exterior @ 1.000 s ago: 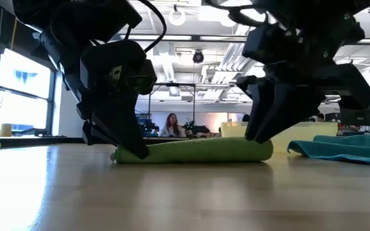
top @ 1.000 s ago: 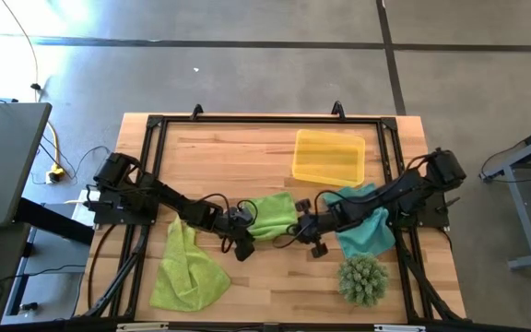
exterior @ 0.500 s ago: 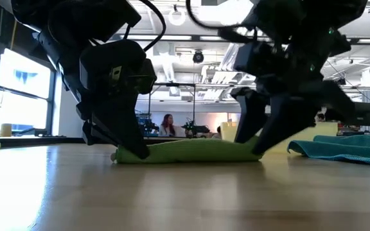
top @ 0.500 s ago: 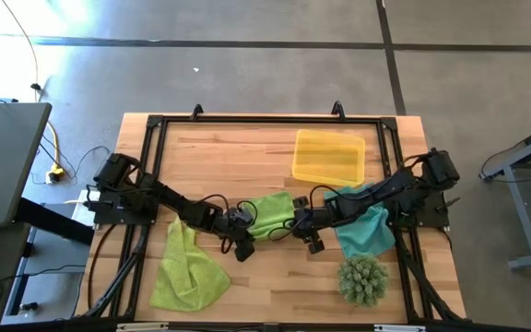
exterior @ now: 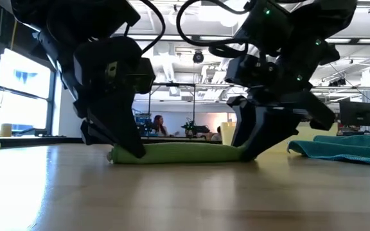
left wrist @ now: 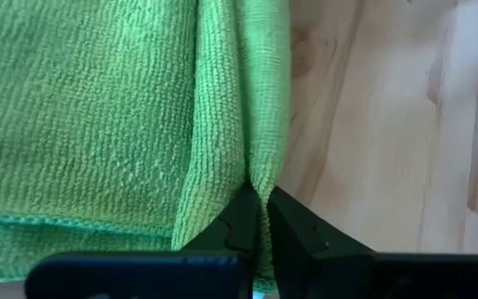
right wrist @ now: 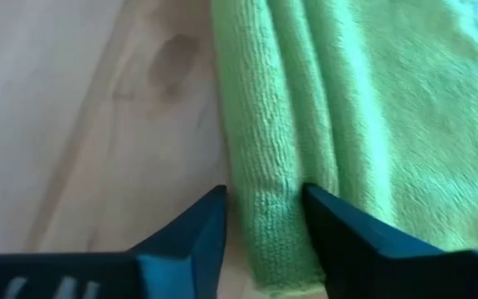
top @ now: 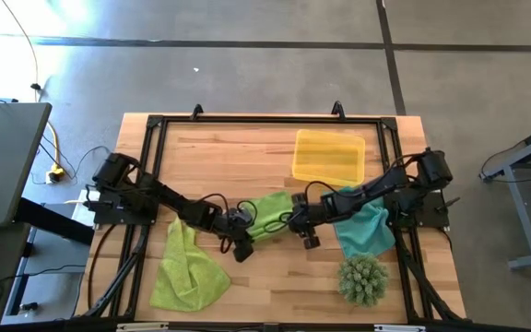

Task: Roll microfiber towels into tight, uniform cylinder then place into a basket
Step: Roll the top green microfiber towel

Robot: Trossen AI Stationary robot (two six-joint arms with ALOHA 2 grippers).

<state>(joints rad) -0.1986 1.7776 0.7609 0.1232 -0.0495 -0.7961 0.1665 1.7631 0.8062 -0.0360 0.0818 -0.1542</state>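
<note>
A lime-green microfiber towel [top: 267, 214] lies flat on the table's middle, its near edge rolled into a low ridge [exterior: 185, 153]. My left gripper [top: 247, 238] is shut on the ridge's left end. At the ridge's right end is my right gripper [top: 295, 227], with the roll between its fingers. A second lime-green towel [top: 187, 272] lies crumpled at the near left, and a teal towel [top: 367, 229] lies at the right under my right arm. The yellow basket [top: 328, 155] stands at the far right. My left gripper pinches a raised fold of the rolled edge [left wrist: 251, 166] between its two fingertips, slanting down from the near left. The towel stays on the table. My right gripper has the rolled edge [right wrist: 268, 208] between its two fingers, near the roll's right end [exterior: 239, 153]. The fingers [right wrist: 338, 232] slant down and straddle the roll, which rests on the table.
A spiky green ball-shaped plant [top: 362, 279] sits at the near right, close to the teal towel. A black frame [top: 155, 129] borders the tabletop. Bare wood shows along the far left and in the near middle.
My right gripper has moved toward the table's left and down along the rolled edge, spreading its fingers and then narrowing them around the roll's right end. That end no longer sticks out past the fingers. My left gripper has kept its hold.
</note>
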